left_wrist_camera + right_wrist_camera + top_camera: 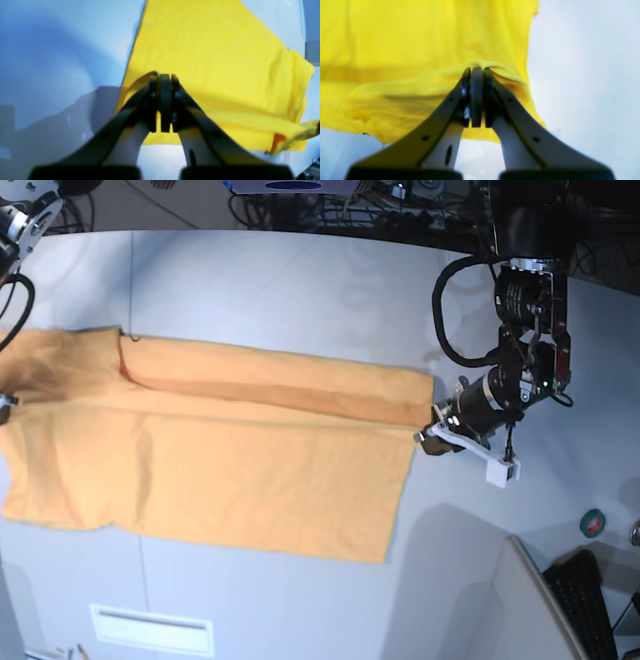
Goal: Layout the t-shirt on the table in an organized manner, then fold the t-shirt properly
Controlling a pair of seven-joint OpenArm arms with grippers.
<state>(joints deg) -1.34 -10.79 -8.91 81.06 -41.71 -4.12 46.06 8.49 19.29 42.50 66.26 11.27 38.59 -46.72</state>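
Note:
The t-shirt (230, 450) lies spread across the table (300, 280), with a long strip folded over along its far side. My left gripper (430, 437) is at the shirt's right end, shut on the edge of that fold. In the left wrist view the gripper (165, 76) pinches the cloth (212, 62) well above the tabletop (62, 50). My right gripper (476, 69) is shut on a raised fold of the shirt (420, 37) near its edge, beside bare table (582, 75). In the base view the right arm (20, 220) shows only at the top left corner.
A green tape roll (592, 523) lies at the table's right edge, and a keyboard (590, 590) sits lower right beside a grey panel (500, 600). Cables (400, 210) run behind the curved far edge. A white label (150, 630) marks the front.

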